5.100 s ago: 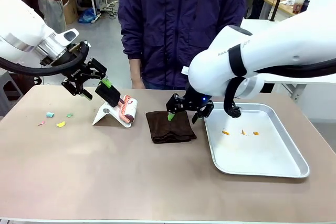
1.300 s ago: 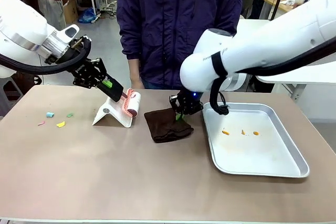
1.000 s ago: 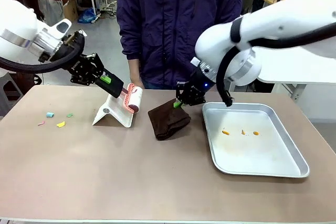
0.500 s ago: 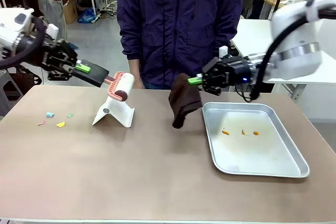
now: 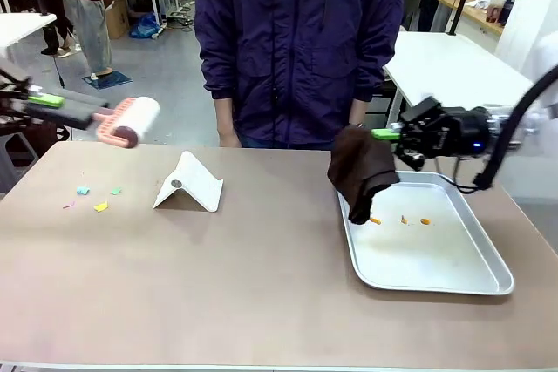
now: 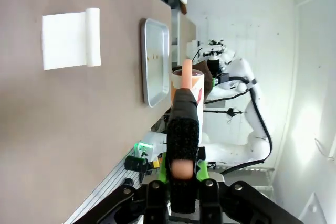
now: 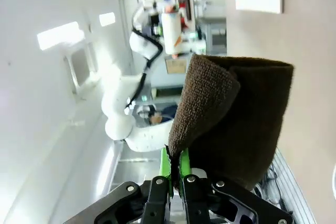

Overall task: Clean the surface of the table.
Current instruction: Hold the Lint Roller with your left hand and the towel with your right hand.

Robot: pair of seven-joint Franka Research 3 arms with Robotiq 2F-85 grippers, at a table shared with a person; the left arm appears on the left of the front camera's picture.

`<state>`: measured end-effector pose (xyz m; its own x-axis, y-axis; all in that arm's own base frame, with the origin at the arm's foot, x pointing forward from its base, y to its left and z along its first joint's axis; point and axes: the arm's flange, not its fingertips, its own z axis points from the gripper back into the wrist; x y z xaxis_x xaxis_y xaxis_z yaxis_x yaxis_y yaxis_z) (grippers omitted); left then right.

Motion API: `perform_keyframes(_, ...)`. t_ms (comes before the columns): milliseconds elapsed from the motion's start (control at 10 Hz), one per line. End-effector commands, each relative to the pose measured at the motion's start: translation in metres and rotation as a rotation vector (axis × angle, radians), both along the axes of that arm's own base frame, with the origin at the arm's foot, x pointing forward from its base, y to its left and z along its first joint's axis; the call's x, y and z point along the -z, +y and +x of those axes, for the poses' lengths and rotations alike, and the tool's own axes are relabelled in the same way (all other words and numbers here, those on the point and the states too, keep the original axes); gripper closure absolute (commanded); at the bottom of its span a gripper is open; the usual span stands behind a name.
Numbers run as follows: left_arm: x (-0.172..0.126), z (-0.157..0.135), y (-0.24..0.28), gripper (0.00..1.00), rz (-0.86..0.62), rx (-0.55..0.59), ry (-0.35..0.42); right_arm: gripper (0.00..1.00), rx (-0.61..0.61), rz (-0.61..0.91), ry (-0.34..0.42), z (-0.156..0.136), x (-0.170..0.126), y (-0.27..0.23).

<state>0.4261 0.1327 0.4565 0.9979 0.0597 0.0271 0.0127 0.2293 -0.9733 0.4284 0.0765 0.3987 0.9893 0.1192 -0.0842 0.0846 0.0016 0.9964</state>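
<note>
The brownish-tan table (image 5: 218,294) spans the front view. At the far left, well above it, my left gripper (image 5: 39,100) is shut on the black handle of a lint roller (image 5: 131,119) with a pink frame and white roll. The left wrist view shows that gripper (image 6: 182,169) clamped on the lint roller (image 6: 184,129). My right gripper (image 5: 384,134) is shut on a dark brown cloth (image 5: 362,172), which hangs over the left edge of the metal tray (image 5: 453,280). In the right wrist view, the gripper (image 7: 175,167) pinches the cloth (image 7: 236,124) by a fold.
A white folded stand (image 5: 190,182) sits left of centre on the table. A few small coloured paper scraps (image 5: 101,206) lie near the left edge. Three orange bits (image 5: 404,219) lie in the tray. A person in a dark jacket (image 5: 296,41) stands at the far side.
The left gripper lifted the roller off its white stand and carried it up to the far left. The right gripper picked the cloth off the table and swung it right, over the tray's edge.
</note>
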Motion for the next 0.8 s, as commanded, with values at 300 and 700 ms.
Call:
perform_keyframes(300, 0.015, -0.069, 0.086, 1.00, -0.036, -0.056, -0.045, 1.00, 0.348, 0.071, 0.062, -0.032, -0.005, -0.135)
perform_keyframes(700, 0.053, -0.086, 0.128, 1.00, -0.122, -0.127, -0.025, 1.00, 0.458, 0.060, 0.075, -0.048, 0.021, -0.198)
